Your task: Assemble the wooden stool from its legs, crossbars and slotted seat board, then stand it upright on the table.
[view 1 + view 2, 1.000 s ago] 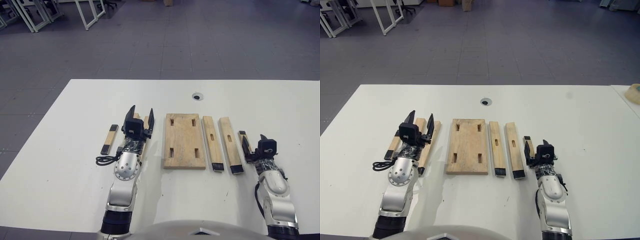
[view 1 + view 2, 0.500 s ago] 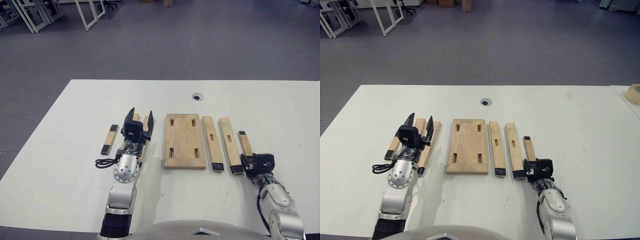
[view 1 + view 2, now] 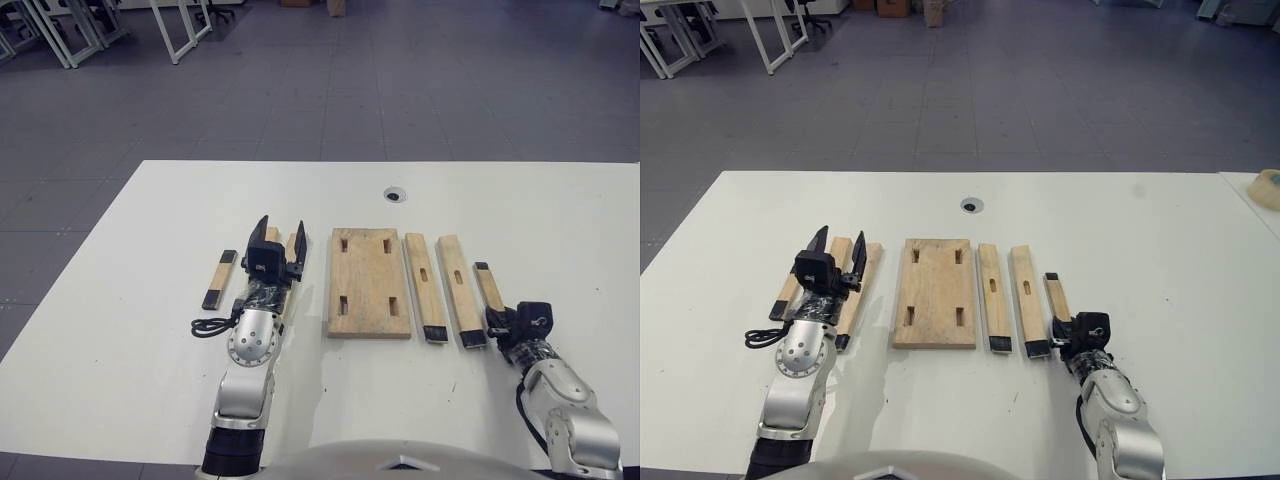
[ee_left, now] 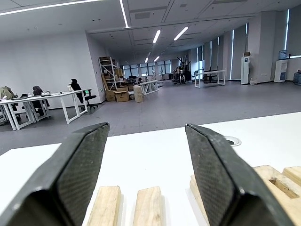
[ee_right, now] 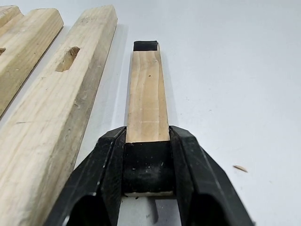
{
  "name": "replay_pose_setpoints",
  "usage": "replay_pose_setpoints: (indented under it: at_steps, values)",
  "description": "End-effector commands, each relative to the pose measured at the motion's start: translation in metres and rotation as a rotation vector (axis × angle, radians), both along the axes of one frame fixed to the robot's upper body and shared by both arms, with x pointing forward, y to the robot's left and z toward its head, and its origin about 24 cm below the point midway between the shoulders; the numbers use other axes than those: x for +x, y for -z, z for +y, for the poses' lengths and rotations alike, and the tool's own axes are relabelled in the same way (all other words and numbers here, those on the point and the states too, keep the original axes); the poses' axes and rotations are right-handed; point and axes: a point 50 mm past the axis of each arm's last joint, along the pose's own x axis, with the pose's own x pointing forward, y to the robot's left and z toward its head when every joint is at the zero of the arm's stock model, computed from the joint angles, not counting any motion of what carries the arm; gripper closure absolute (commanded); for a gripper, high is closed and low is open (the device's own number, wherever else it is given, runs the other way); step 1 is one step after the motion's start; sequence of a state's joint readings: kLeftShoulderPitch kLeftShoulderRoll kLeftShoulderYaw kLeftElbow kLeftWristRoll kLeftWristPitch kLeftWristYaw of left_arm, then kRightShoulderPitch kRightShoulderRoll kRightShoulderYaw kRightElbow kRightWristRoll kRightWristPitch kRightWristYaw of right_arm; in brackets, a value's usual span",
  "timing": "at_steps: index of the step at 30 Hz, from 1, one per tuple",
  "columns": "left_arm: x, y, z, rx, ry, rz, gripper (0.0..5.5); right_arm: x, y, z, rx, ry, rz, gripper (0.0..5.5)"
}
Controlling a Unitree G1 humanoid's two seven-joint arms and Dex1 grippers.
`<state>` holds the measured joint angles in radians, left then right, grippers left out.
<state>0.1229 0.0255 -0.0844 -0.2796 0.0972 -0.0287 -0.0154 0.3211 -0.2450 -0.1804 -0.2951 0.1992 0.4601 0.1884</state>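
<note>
Far left on the white table (image 3: 120, 300): a short crossbar (image 3: 219, 279), lying loose. Just beside it is my left gripper (image 3: 282, 224), fingers spread wide and holding nothing, well above two plain wooden bars (image 3: 868, 272). Centre: slotted seat board (image 3: 368, 282), flat. Next come two slotted legs (image 3: 425, 287), side by side. Far right: my right gripper (image 5: 147, 141) is clamped on the near black-capped end of the second crossbar (image 5: 146, 94), which lies just beside the outer leg.
</note>
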Motion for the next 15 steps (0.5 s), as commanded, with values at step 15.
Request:
replay_pose_setpoints:
  at_steps: [15]
  values:
    - [0.017,-0.067,-0.020,-1.223,0.730,0.384,1.62,0.074,-0.131,0.076,-0.014,-0.818,-0.597,4.20]
